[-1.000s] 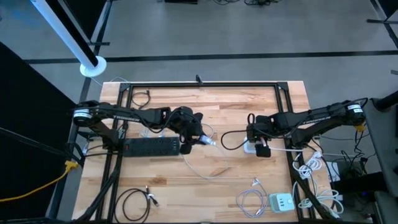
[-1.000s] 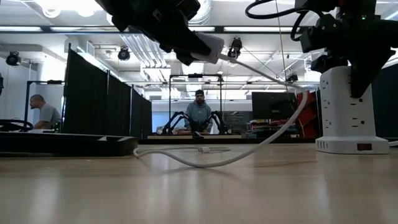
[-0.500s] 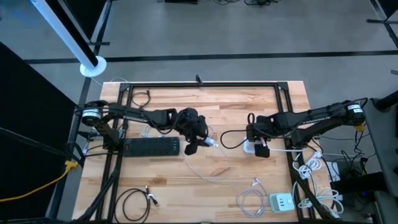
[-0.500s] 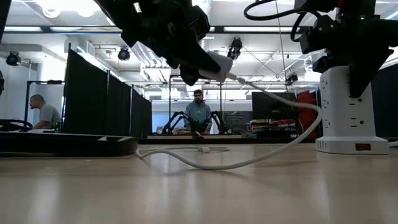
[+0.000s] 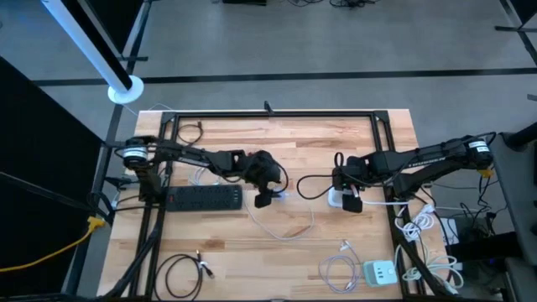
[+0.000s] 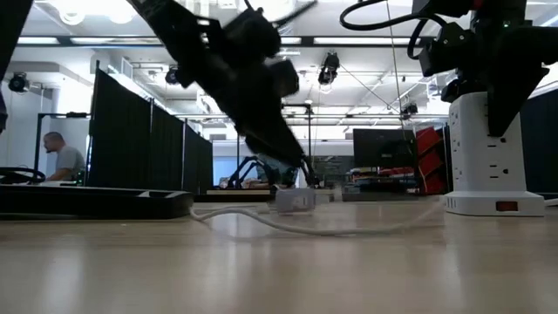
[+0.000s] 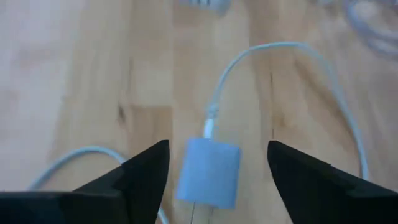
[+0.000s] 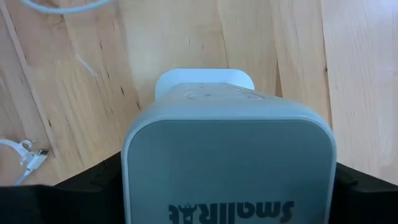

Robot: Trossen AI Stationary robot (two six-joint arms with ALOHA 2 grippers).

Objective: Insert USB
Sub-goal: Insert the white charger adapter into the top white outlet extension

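Both pincers are engaged: the left pincer [image 7: 214,186] hangs spread over the white USB adapter [image 7: 208,172] mid-desk. The right pincer [image 5: 353,200] grips the power tower [image 8: 229,149] near the desk's right edge. Next, regrasping the adapter seems needed.

Only readable text: "SMALLRT" in dark letters on flat top face of white power tower [image 8: 229,168], seen upside down in right wrist view, lower edge of letters cut off by picture edge. Last letters uncertain. No other legible labels, numbers or signs in any view.
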